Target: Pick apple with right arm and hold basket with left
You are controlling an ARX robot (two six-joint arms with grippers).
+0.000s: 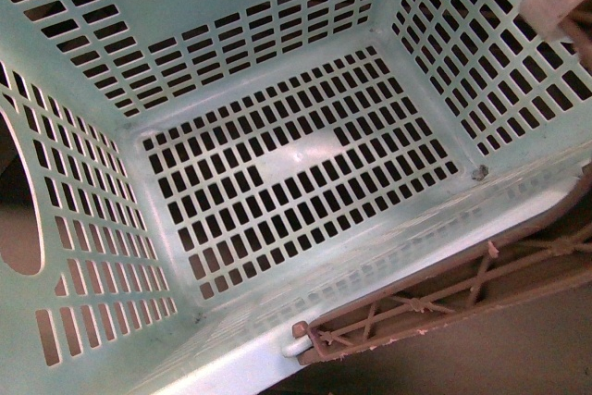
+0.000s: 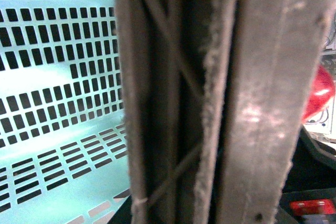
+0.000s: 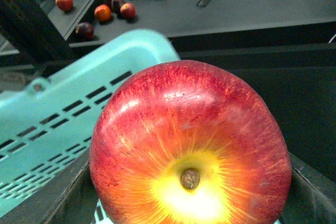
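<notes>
Right wrist view fills with the apple [image 3: 190, 145], seemingly pinched in my right claw [image 3: 184, 203] near the basket [image 3: 79, 103] rim, so picking looks done, though my left claw, unseen beside the handle [image 2: 210, 98], can't be judged closed.

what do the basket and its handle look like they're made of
The basket looks like moulded plastic: pale turquoise, smooth, faintly glossy, with even slots. The handle seems plastic too, brown-grey and matte, with rough fuzzy edges; that one is less certain.
</notes>
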